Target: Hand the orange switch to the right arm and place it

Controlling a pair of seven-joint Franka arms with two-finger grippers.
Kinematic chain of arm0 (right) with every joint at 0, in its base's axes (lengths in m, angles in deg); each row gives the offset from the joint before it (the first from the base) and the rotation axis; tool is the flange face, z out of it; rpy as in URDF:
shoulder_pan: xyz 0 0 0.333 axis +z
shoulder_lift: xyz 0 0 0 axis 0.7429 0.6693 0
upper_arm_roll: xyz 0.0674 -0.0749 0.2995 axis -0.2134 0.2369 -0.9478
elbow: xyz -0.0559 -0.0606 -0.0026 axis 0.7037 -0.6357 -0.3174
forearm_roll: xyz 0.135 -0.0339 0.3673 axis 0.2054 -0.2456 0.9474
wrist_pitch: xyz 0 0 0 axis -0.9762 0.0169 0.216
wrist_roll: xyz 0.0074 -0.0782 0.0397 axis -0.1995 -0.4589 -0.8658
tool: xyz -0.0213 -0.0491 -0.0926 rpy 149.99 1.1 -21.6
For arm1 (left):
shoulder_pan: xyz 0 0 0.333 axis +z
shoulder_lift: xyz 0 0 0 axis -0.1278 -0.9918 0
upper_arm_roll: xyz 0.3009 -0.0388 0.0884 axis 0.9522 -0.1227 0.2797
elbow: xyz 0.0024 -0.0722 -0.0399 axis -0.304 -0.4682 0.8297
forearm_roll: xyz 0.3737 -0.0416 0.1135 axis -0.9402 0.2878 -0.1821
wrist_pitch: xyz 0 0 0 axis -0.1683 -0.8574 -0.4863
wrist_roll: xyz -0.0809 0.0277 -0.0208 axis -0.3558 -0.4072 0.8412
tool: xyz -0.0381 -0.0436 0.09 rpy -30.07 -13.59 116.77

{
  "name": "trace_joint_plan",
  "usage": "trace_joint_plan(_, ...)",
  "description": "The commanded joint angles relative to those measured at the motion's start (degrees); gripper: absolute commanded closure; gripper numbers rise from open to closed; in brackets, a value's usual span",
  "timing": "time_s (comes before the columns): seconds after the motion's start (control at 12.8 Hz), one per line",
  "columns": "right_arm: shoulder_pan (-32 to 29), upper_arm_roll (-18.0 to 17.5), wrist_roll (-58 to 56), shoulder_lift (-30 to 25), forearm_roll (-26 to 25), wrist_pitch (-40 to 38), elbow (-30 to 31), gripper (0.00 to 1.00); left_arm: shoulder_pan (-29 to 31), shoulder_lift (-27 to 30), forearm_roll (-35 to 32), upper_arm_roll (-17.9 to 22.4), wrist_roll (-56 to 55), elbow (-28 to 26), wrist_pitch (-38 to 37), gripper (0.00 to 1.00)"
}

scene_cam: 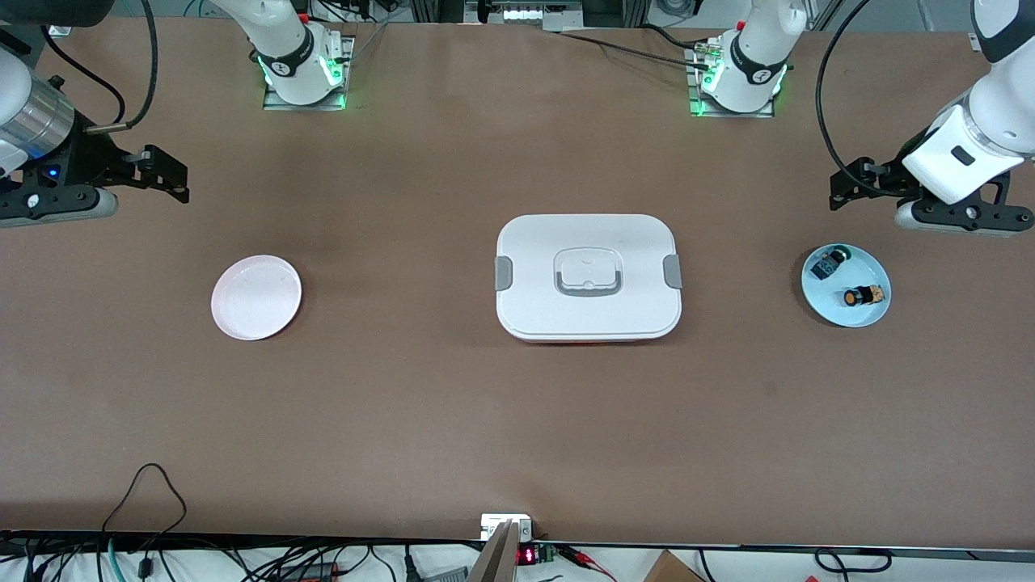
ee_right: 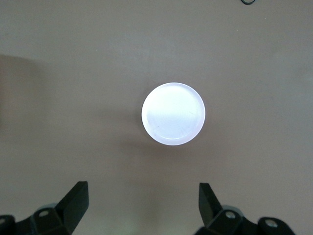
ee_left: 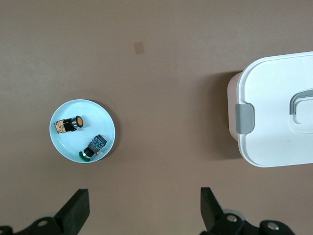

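The orange switch (scene_cam: 863,297) lies on its side on a light blue plate (scene_cam: 869,267) at the left arm's end of the table. It also shows in the left wrist view (ee_left: 70,124) on the same plate (ee_left: 93,115). My left gripper (scene_cam: 842,188) is open and empty, up in the air over the table beside the plate; its jaws stand wide apart in the left wrist view (ee_left: 144,205). My right gripper (scene_cam: 164,174) is open and empty, high over the right arm's end of the table, and shows in the right wrist view (ee_right: 143,200).
A green-capped switch (scene_cam: 831,261) lies on the blue plate beside the orange one. A pale pink plate (scene_cam: 256,297) sits toward the right arm's end. A white lidded box (scene_cam: 589,275) with grey clasps stands mid-table.
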Motion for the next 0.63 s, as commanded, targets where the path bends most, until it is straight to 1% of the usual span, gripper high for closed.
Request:
trace_joint_plan(0.0,-0.12,-0.29,0.46,0.16,0.82,-0.77,-1.07,0.0,0.11,-1.16,-0.53,-0.08,-0.92,2.26,-1.56,0.0)
trace_joint_plan(0.55,-0.03,-0.29,0.46,0.16,0.82,-0.77,-1.07,0.0,0.2,-2.3,-0.53,0.01,-1.19,3.67,-1.91,0.0)
